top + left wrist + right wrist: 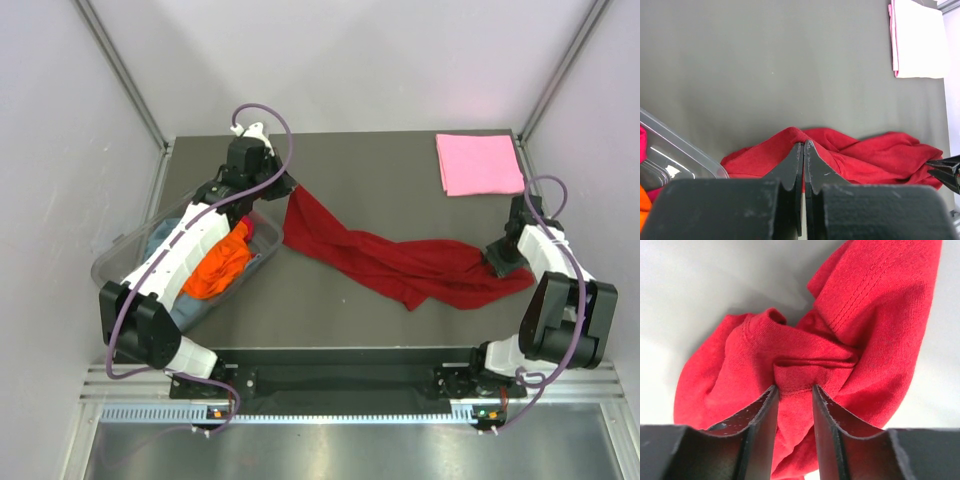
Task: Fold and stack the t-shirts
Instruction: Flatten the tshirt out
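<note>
– Dark red t-shirt (400,262) first, from the overhead camera: where is it?
– Strung across the table (380,160) between the two arms; one end is raised at the left gripper (286,190); the other end is bunched at the right gripper (498,264); the middle lies on the surface between them.
– And the rest?
– A folded pink t-shirt (478,163) lies flat beyond the right gripper, well apart from it; the clear tub (118,262) sits back along the left arm from its gripper; an orange t-shirt (222,262) and some grey-blue cloth (160,238) are inside the tub.
– Left wrist camera?
– The jaws are pressed together with a ridge of the red cloth pinched at their tips; the rest of the shirt spreads ahead and to the right of the fingers (795,165); the tub's rim shows low on the left; the pink t-shirt is far ahead on the right.
– Right wrist camera?
– The jaws stand a narrow way apart, closing around a fold of the red shirt; a stitched hem runs ahead and to the right of the fingers (760,415); bare table shows to either side of the cloth.
</note>
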